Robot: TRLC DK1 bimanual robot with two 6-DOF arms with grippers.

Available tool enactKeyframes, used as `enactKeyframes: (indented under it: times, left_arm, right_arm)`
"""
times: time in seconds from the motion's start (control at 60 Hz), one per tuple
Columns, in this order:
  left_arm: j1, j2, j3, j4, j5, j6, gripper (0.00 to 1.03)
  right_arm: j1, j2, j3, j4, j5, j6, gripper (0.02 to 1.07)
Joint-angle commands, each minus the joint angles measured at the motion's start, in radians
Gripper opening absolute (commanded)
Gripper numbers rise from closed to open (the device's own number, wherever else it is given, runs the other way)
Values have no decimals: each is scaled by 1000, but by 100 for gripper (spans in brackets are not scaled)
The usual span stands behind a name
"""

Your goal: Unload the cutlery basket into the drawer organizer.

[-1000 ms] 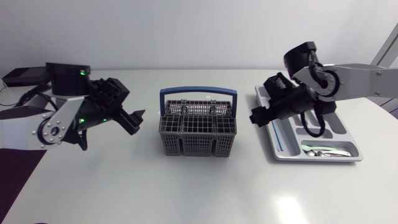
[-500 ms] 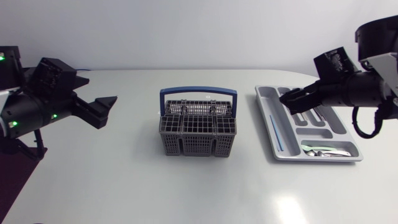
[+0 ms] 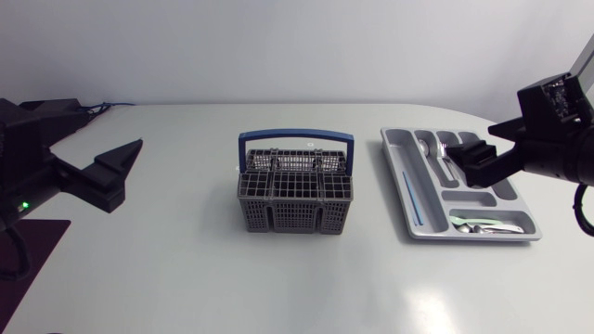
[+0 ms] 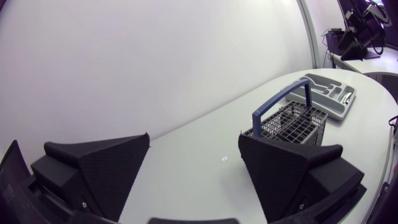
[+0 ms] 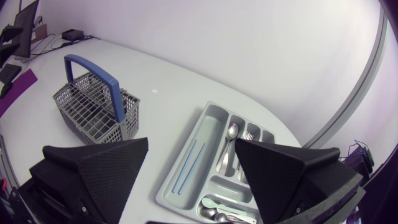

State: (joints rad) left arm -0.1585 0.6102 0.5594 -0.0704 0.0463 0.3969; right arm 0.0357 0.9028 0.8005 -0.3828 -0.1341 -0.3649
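Observation:
The grey mesh cutlery basket (image 3: 297, 197) with a blue handle stands mid-table; no cutlery shows above its compartments. To its right lies the grey drawer organizer (image 3: 393, 172), holding a spoon and fork (image 3: 432, 148), blue sticks (image 3: 410, 199) and small spoons (image 3: 487, 225). My left gripper (image 3: 125, 172) is far left of the basket, open and empty; from its wrist the basket (image 4: 292, 121) and organizer (image 4: 328, 93) lie well ahead. My right gripper (image 3: 473, 162) hangs above the organizer's right half, open and empty. Its wrist view looks down on the organizer (image 5: 208, 121) and the basket (image 5: 96, 109).
A dark purple mat (image 3: 37, 241) lies at the table's left edge under my left arm. Bare white tabletop surrounds the basket on all sides and stretches to the front edge.
Both arms have drawn back toward the side edges. The left gripper left the basket's side for the far left. The right gripper moved from the organizer's left edge to above its right half.

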Motion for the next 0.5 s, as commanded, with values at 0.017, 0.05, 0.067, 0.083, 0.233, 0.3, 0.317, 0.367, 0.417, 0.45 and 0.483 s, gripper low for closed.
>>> enactKeyframes:
  times: [0.017,0.05,0.067,0.083,0.233,0.3,0.317,0.367,0.417,0.45,0.483]
  left_arm:
    - [-9,-43,-36,0,-20,-24,99]
    - [-9,-63,-46,0,-20,-26,99]
    - [-9,-69,-49,1,-20,-26,99]
    - [-7,-81,-53,1,-20,-26,99]
    - [9,-157,-110,7,-23,-57,99]
    - [20,-190,-143,12,-24,-82,99]
    - [22,-198,-151,13,-25,-88,99]
    - [31,-223,-176,17,-26,-107,99]
    - [39,-248,-201,20,-27,-126,99]
    - [44,-265,-217,22,-28,-138,99]
    - [50,-282,-235,25,-29,-151,99]
  right_arm:
    - [-23,-38,-37,-14,-4,-6,103]
    - [-26,-53,-41,-16,-6,0,103]
    - [-26,-56,-41,-16,-6,0,103]
    - [-26,-65,-46,-16,-6,6,103]
    - [-34,-119,-75,-16,-7,23,103]
    - [-34,-154,-93,-10,-7,32,103]
    - [-34,-162,-98,-10,-6,34,103]
    - [-37,-194,-109,-5,-2,37,103]
    - [-42,-228,-126,5,2,38,103]
    - [-46,-246,-136,13,4,37,103]
    - [-51,-265,-149,19,4,35,103]
